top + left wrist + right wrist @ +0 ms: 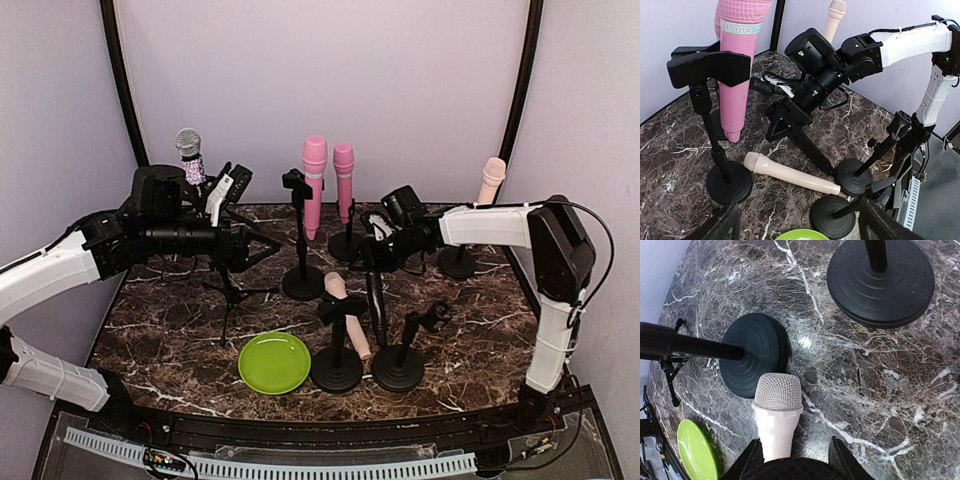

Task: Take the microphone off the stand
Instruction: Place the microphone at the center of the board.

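Beige microphone (790, 176) lies flat on the marble table (670, 150), its head touching a tall stand's base (730, 184) and its tail between 2 front stand bases (852, 176). Right gripper (795, 441) holds a black microphone with fingers part-spread. Left gripper (799, 212) gapes wide, empty.

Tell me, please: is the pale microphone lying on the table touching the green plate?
Apart. The right wrist view shows a strip of bare table between the microphone and the green plate.
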You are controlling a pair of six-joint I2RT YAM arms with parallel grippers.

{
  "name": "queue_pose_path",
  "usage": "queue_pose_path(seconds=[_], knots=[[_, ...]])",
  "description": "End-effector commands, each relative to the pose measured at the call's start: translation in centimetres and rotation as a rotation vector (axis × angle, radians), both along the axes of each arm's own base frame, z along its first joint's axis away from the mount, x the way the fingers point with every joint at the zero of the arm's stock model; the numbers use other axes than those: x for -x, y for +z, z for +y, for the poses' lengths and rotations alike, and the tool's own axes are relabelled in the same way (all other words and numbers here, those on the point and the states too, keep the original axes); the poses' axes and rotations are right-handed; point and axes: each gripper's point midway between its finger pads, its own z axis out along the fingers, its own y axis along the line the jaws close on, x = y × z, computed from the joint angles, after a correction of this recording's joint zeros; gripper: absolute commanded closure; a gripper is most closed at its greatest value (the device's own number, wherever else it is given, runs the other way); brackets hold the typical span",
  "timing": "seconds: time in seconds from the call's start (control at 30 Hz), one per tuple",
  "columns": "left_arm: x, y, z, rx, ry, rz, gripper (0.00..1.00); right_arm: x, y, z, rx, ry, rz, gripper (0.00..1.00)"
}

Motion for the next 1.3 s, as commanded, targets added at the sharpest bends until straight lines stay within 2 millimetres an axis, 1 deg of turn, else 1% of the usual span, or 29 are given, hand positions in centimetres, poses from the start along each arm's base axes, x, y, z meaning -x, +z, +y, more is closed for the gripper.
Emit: queue_pose_path(seconds=[0.0,0.03,0.13,0.2,0.37,0.5,0.63,0.73,0.83,0.9,1.0,1.07,1.13,1.2,1.27], knots=[[0.4,-0.5,1.3,-0.055,-0.001,-0.065,0.17,-1.3,-0.4,1.4,-0.064,-0.029,0.027,0.59],[0.3,-0.5,1.4,-0.057,0.001,-0.093,0.17,-1.4,-0.7,1.5,-0.074,-0.034,0.037,0.57],[0.0,-1.7,1.8,-0.093,0.016,-0.106,0.17,-1.5,-1.5,2.0,-0.108,-0.05,0.058,0.51],[-0.2,-2.1,2.2,-0.116,0.025,-0.117,0.17,-1.5,-2.1,2.1,-0.12,-0.062,0.07,0.47],[-0.3,-2.6,2.6,-0.143,0.038,-0.13,0.17,-1.6,-2.9,2.5,-0.141,-0.076,0.082,0.4],[-0.3,-3.0,2.6,-0.157,0.033,-0.129,0.17,-1.9,-2.3,2.4,-0.155,-0.092,0.055,0.37],[-0.4,-3.4,2.7,-0.174,0.036,-0.131,0.17,-2.2,-1.2,1.9,-0.151,-0.111,0.011,0.26],[-0.4,-3.6,2.7,-0.174,0.034,-0.127,0.17,-2.5,-0.5,1.1,-0.117,-0.131,-0.029,0.22],[-0.5,-3.7,2.7,-0.179,0.036,-0.125,0.17,-2.9,0.4,0.2,-0.078,-0.158,-0.075,0.2],[-0.5,-3.8,2.8,-0.183,0.041,-0.127,0.17,-3.0,1.5,-0.2,-0.071,-0.163,-0.106,0.2],[-0.6,-3.8,3.0,-0.187,0.05,-0.133,0.17,-2.9,4.4,-0.9,-0.072,-0.169,-0.173,0.21],[-0.7,-3.7,3.1,-0.185,0.058,-0.139,0.17,-2.6,7.0,-1.6,-0.076,-0.174,-0.233,0.21],[-0.7,-3.6,3.1,-0.18,0.062,-0.144,0.17,-2.2,10.3,-2.9,-0.072,-0.194,-0.311,0.21],[-0.7,-3.5,3.1,-0.173,0.064,-0.148,0.17,-1.7,13.4,-4.7,-0.048,-0.229,-0.392,0.21],[-0.8,-3.5,3.1,-0.172,0.066,-0.149,0.16,-1.2,16.7,-7.1,-0.012,-0.286,-0.483,0.2]])
